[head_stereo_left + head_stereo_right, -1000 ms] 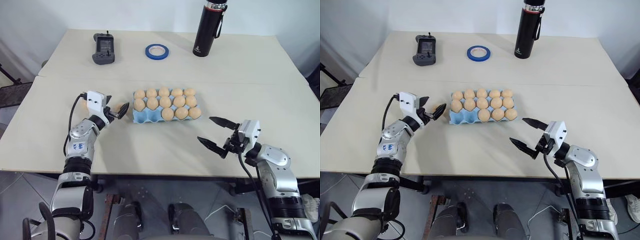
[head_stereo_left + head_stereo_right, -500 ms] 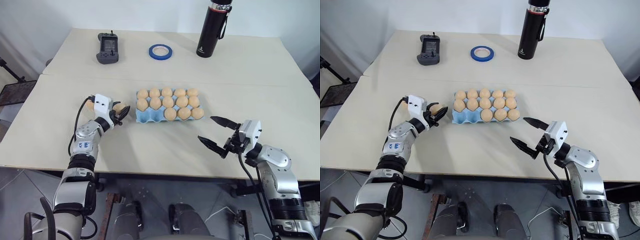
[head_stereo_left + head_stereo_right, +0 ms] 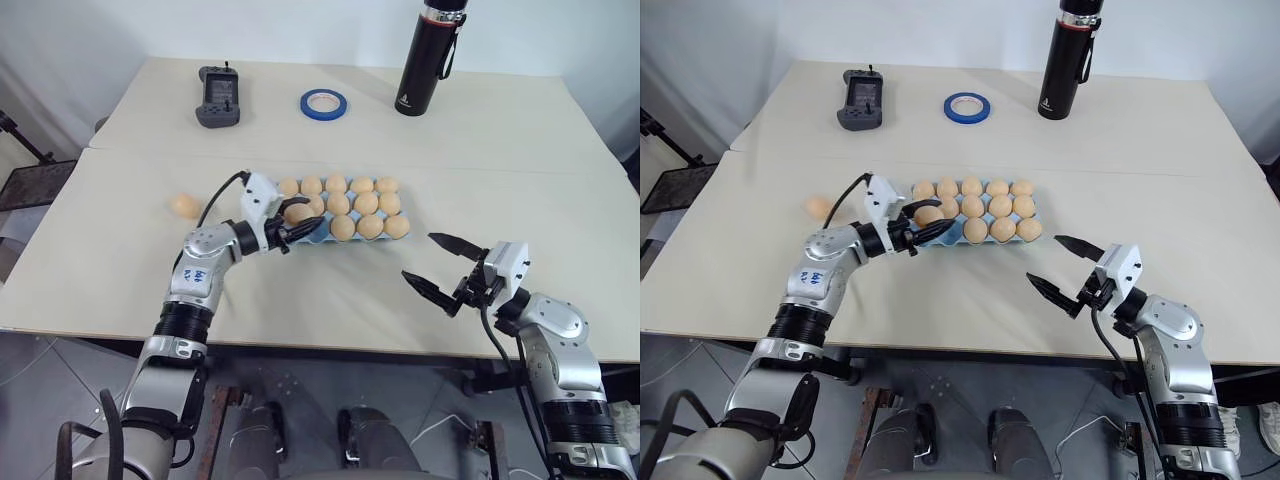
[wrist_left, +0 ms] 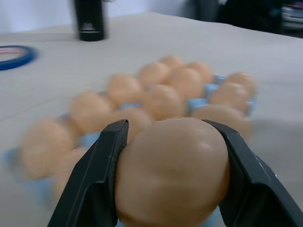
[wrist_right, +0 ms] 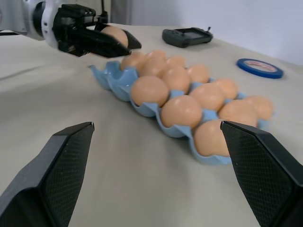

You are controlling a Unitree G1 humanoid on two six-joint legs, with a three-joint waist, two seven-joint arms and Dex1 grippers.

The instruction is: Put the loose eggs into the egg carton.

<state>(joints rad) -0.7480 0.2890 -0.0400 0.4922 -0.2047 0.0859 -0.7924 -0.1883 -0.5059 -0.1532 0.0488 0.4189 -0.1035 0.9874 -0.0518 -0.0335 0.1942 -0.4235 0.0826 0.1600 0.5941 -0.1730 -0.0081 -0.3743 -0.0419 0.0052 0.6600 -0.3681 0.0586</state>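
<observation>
Beige table (image 3: 330,290) carries the egg carton (image 3: 312,233) at its centre, two near-row cups bare. Our left gripper (image 3: 298,223) clamps an egg (image 3: 297,212) above the carton's left end; our right gripper (image 3: 438,262) waits spread wide near the table's front edge. One loose egg (image 3: 183,205) lies well left. Descending off-centre, we could knock a seated neighbour or roll our egg off a ridge.

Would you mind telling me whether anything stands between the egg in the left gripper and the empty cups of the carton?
Nothing visible does. The left gripper holds an egg right over the near-left corner of the egg carton, where the empty cups lie open. The other eggs in the carton sit farther along, not in the path.
</observation>
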